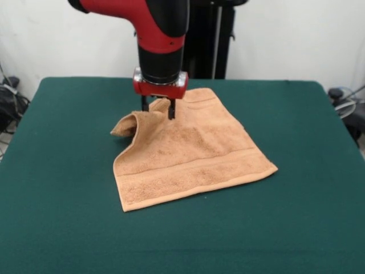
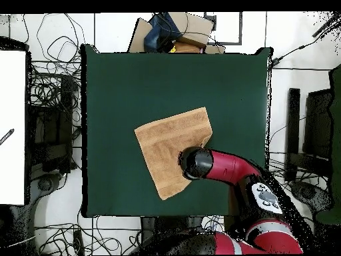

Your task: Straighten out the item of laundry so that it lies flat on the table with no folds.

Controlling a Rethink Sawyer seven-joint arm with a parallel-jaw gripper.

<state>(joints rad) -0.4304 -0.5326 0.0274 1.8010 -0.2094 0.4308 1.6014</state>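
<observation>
the table has a dark green felt-like top, bare apart from the towel, which lies a little past its centre toward 12 o'clock in the front view. the towel's near half lies flat with its woven band showing (the 4 o'clock corner points toward the table's right edge), while the corner at 10 o'clock is lifted and curled over. the gripper stands upright over that raised part, its two dark fingers wide apart at the cloth, holding nothing. behind the table is a white wall; in the overhead view, tangled cables lie at 9 o'clock and cardboard boxes at 12.
</observation>
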